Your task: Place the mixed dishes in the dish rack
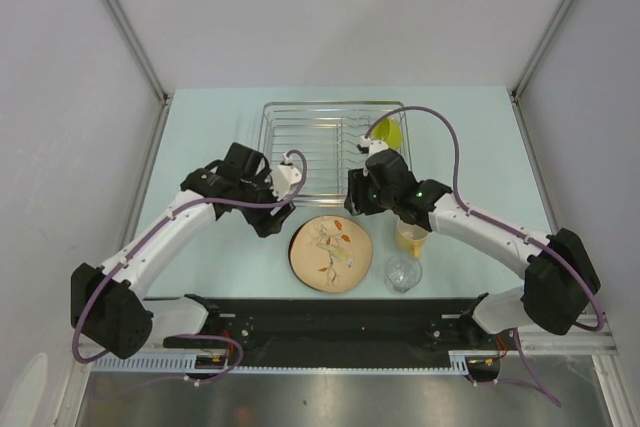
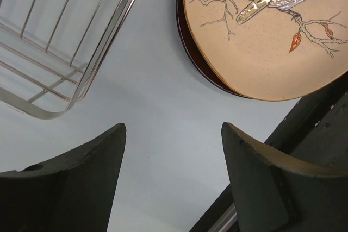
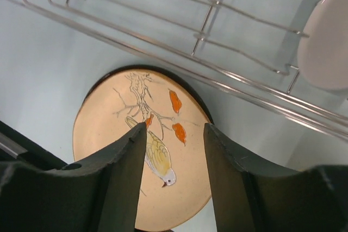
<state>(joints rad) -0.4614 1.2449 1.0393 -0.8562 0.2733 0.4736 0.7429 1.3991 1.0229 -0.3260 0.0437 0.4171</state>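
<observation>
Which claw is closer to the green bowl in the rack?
Right. The right claw hangs at the near edge of the dish rack, just in front of the lime-green bowl. The left claw is by its near-left corner, farther away.

Bowl (image 1: 393, 134) inside rack (image 1: 320, 105) at right, plate (image 1: 331, 253) before rack, mug (image 1: 410, 238) right of plate, glass (image 1: 403, 273) before mug.

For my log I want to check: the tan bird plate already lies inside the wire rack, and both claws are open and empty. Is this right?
Not quite. The top view shows the bird plate on the table, in front of the rack, not inside it. The left claw and right claw are open and empty.
</observation>
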